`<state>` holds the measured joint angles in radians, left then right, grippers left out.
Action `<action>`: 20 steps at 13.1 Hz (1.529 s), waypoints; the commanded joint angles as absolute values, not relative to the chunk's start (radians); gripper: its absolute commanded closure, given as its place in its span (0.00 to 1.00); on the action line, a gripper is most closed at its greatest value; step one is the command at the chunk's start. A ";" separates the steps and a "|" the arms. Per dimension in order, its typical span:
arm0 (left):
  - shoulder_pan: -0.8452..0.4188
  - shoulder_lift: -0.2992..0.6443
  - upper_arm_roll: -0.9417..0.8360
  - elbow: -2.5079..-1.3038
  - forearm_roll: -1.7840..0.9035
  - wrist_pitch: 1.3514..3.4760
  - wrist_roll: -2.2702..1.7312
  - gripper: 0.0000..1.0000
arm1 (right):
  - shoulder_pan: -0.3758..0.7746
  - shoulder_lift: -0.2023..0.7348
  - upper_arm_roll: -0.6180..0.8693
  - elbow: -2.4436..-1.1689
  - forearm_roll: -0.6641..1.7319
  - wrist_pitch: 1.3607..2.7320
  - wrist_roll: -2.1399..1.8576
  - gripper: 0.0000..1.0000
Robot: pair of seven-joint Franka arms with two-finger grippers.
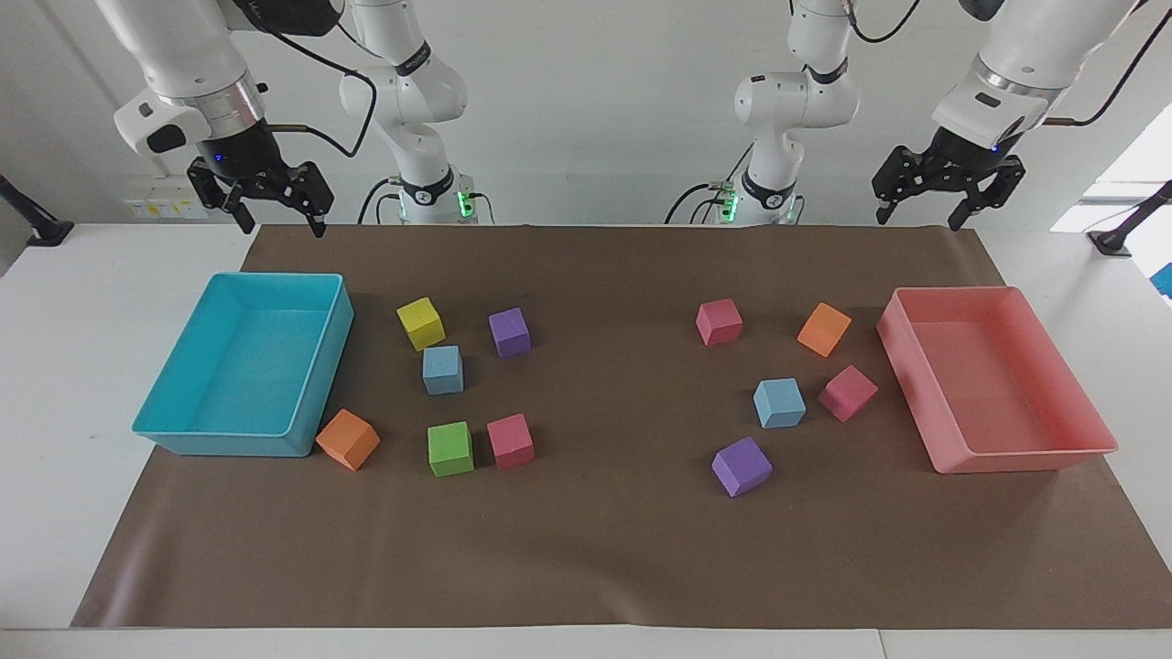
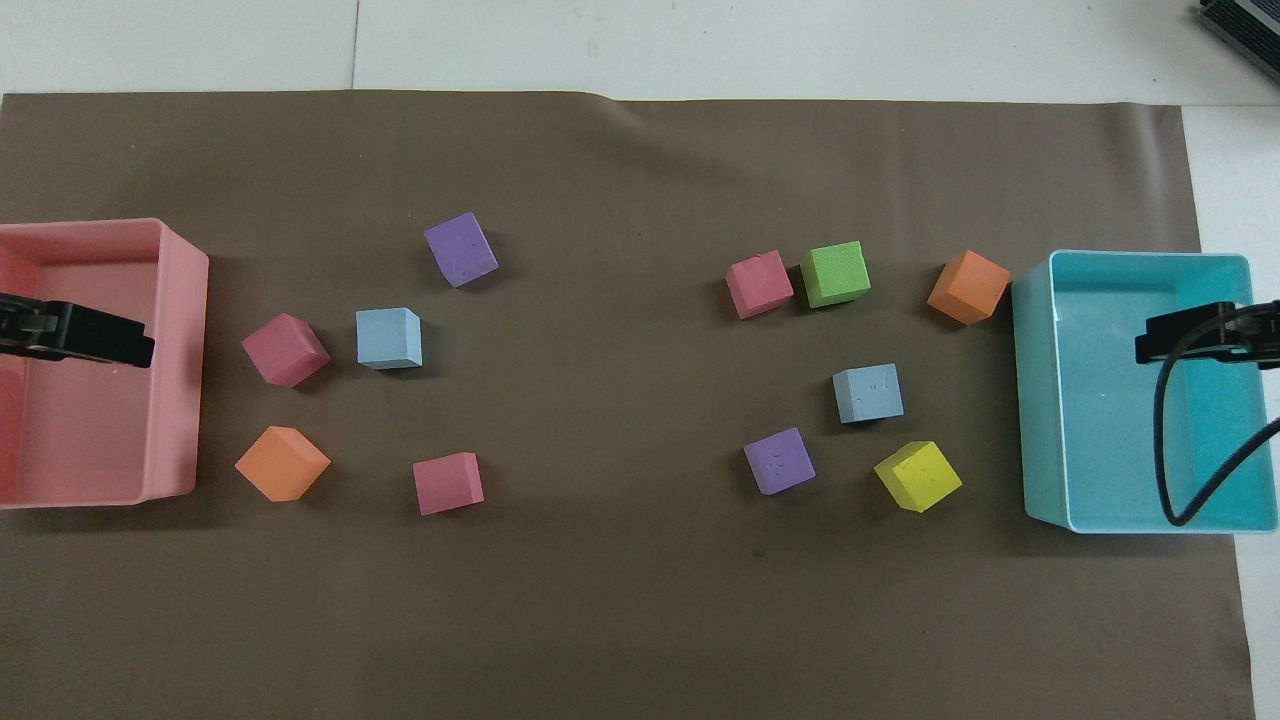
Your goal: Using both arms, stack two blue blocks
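Two sky-blue blocks lie apart on the brown mat. One blue block [image 1: 442, 369] [image 2: 868, 393] sits toward the right arm's end, among yellow, purple and green cubes. The other blue block [image 1: 779, 403] [image 2: 389, 338] sits toward the left arm's end, beside a pink cube. My right gripper [image 1: 279, 222] is open and empty, raised over the turquoise tray's end of the table [image 2: 1190, 335]. My left gripper [image 1: 918, 218] is open and empty, raised over the pink tray's end [image 2: 95, 338]. Both arms wait.
A turquoise tray [image 1: 316, 366] stands at the right arm's end and a pink tray [image 1: 902, 366] at the left arm's end. Yellow [image 1: 420, 323], green [image 1: 450, 448], two purple [image 1: 509, 332] [image 1: 742, 466], two orange and three pink cubes lie scattered around the blue blocks.
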<state>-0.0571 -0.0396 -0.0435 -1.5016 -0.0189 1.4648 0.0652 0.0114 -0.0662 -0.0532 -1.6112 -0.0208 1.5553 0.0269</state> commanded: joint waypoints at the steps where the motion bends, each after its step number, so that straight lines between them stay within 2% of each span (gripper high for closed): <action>1: -0.041 -0.058 -0.051 -1.520 -0.029 1.479 0.069 0.00 | 0.018 -0.069 -0.060 -1.603 -0.015 1.542 0.041 0.00; 20: -0.052 -0.060 -0.052 -1.522 -0.032 1.480 0.072 0.00 | 0.015 -0.089 -0.060 -1.634 -0.009 1.543 0.049 0.00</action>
